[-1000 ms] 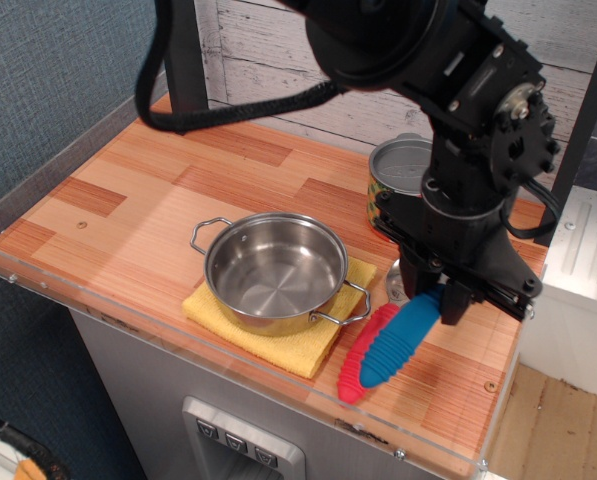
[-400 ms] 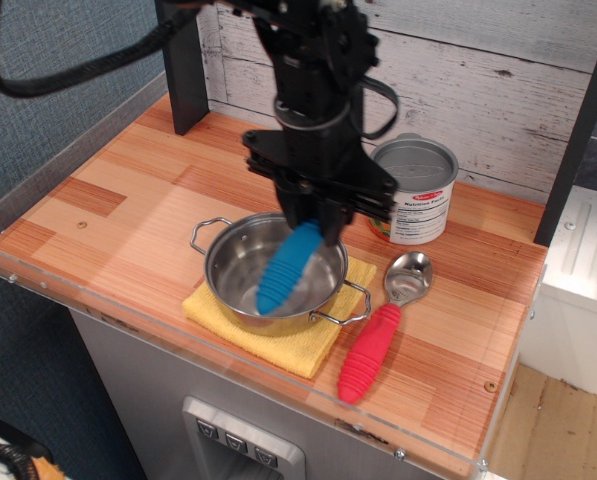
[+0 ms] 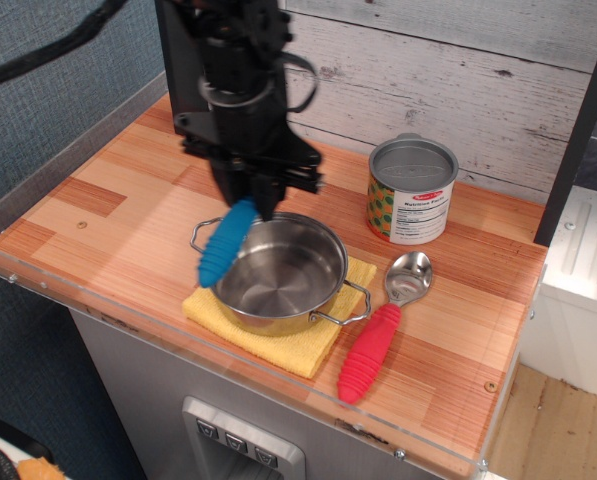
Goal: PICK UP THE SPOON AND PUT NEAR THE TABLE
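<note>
The pincer (image 3: 248,200) is gripping the spoon (image 3: 226,243) by the upper end of its blue ribbed handle, with the jaws closed on it, and the spoon is hanging tilted in the air over the left rim of the steel pot (image 3: 276,272), above the pot's left handle. The risk I am seeing is that the low end of the spoon is passing very near to the pot rim, so a descent here could be knocking the pot or dragging it on the yellow cloth (image 3: 303,345). Also, the grip is sitting only on the handle's end, so the spoon may be swinging or slipping out before it is reaching a free part of the bench (image 3: 118,200) at the left.
</note>
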`<state>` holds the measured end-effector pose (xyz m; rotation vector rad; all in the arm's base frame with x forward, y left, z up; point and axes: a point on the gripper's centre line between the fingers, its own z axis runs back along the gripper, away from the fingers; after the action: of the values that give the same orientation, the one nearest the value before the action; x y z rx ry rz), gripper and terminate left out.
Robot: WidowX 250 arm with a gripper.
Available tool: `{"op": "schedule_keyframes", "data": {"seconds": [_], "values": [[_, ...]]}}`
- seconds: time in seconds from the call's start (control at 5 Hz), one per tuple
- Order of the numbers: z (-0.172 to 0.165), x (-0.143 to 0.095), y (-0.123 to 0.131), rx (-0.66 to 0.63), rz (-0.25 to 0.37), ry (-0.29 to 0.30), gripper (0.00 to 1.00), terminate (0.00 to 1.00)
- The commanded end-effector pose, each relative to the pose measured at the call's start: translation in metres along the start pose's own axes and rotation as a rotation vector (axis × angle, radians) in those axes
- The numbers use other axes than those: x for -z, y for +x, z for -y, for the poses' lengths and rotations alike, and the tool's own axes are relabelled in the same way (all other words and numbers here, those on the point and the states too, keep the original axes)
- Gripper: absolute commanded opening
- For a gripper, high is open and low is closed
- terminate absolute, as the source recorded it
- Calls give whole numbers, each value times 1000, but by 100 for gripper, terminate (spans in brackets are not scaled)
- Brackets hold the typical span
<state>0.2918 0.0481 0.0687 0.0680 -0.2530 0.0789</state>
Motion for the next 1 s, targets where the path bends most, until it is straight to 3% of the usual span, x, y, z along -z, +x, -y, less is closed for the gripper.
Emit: {"op": "schedule_keyframes", "data": {"seconds": [0.0, 0.2, 0.6, 0.8], "values": [[-51, -15, -10, -50, 38, 30, 0, 0], [-70, -8, -13, -58, 21, 59, 0, 0], [-92, 7, -13, -48, 31, 53, 0, 0], [-91, 13, -7, -80, 89, 78, 0, 0]]}}
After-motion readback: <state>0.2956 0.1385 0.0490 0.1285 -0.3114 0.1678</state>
